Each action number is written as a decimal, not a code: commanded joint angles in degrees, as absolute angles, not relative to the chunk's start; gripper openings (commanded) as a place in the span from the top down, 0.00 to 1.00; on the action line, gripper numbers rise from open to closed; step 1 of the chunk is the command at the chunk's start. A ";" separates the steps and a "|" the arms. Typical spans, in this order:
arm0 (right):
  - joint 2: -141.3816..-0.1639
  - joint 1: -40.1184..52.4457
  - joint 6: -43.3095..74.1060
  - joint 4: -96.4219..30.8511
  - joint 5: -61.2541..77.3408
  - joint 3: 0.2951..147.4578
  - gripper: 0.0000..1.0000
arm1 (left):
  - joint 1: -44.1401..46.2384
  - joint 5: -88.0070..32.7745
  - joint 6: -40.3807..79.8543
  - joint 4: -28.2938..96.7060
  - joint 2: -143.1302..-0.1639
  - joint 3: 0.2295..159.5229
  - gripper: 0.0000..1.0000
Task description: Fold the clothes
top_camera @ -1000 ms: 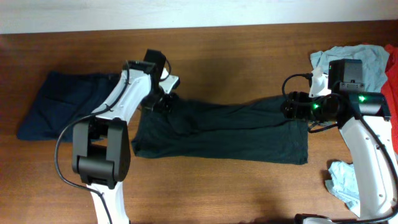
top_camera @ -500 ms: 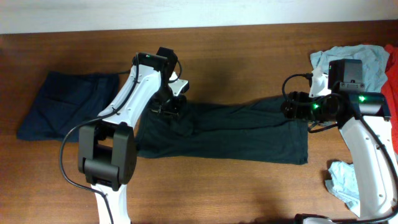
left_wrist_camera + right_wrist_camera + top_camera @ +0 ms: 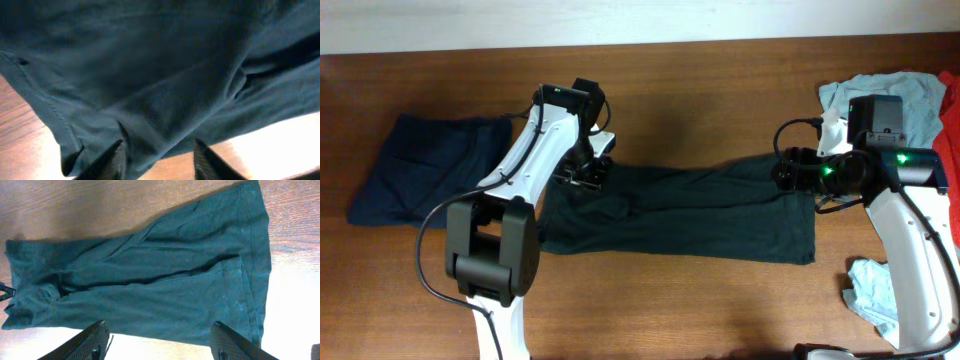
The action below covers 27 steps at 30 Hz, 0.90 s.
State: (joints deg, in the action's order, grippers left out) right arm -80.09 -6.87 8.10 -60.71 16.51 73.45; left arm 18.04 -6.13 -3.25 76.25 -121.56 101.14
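on the wooden table (image 3: 720, 80), seen from overhead, the dark teal garment (image 3: 680, 212) lies stretched out in a long flat band across the middle, between my two arms. my left gripper (image 3: 588, 170) sits over its upper left corner, and my right gripper (image 3: 786, 170) is over its upper right corner. only the overhead view shows the rest of the clothes: a dark navy garment (image 3: 420, 165) flat at far left, a light-blue garment (image 3: 905, 95) bunched at top right, a red garment (image 3: 950, 150) at the right edge, and a light-blue scrap (image 3: 872, 290) low at right beside my right arm.

the left wrist view is close in. the teal cloth (image 3: 165, 75) fills nearly the whole frame, wrinkled, with a stitched edge running down the left side and bare wood (image 3: 20, 125) past it. my left gripper (image 3: 160, 162) has its two fingers (image 3: 112, 160) apart, with cloth showing just under and between them, nothing pinched.

the right wrist view shows the whole garment (image 3: 150, 280) lengthwise, with its hem toward the right and folds down the middle. my right gripper (image 3: 160, 342) is spread wide above the near edge, fingers (image 3: 95, 340) clear of the cloth, holding nothing.
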 commanded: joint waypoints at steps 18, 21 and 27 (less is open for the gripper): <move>-80.25 -7.18 7.73 -60.66 15.81 73.78 0.30 | 33.19 3.66 -10.20 73.34 -121.89 99.20 0.66; -80.25 -7.18 7.73 -60.66 15.84 73.78 0.30 | 35.64 5.04 -10.15 67.81 -121.91 94.96 0.66; -80.25 -7.18 7.73 -60.66 15.84 73.78 0.30 | 36.07 10.94 -7.75 61.12 -121.93 90.78 0.66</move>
State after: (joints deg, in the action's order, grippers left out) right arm -80.09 -6.87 8.10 -60.69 16.49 73.45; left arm 36.21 5.34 -8.93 62.70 -121.62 91.37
